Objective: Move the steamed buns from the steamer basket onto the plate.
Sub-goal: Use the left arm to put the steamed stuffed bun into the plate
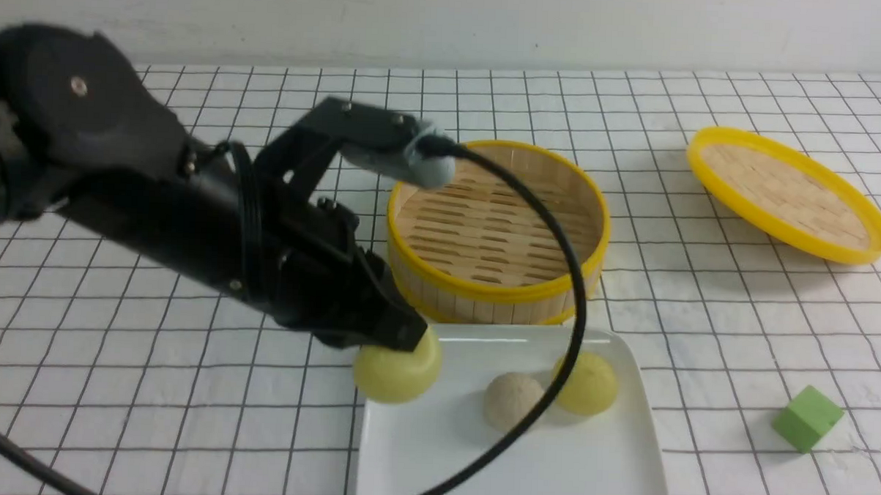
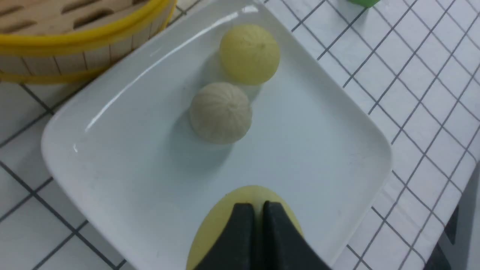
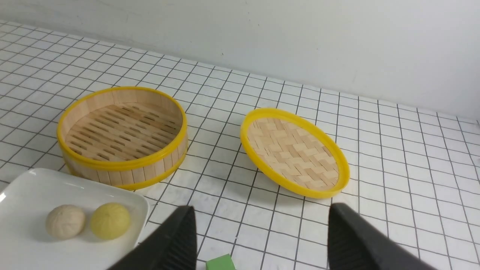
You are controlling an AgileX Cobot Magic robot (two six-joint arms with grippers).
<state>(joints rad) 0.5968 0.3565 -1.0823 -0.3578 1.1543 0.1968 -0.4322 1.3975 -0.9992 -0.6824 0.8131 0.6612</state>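
Setting the last bun (image 1: 395, 378) over the plate's (image 1: 565, 464) left edge, lower centre, our left gripper (image 2: 258, 207) seemingly pinches it, jaws nearly together; the right gripper (image 3: 260, 210) gapes wide, empty. Next, we nudge inward and release.

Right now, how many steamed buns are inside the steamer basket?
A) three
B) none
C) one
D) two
B: the steamer basket shows only its bare slat floor. A beige bun and a yellow bun sit on the plate, and the left gripper is shut on the third bun at the plate's edge.
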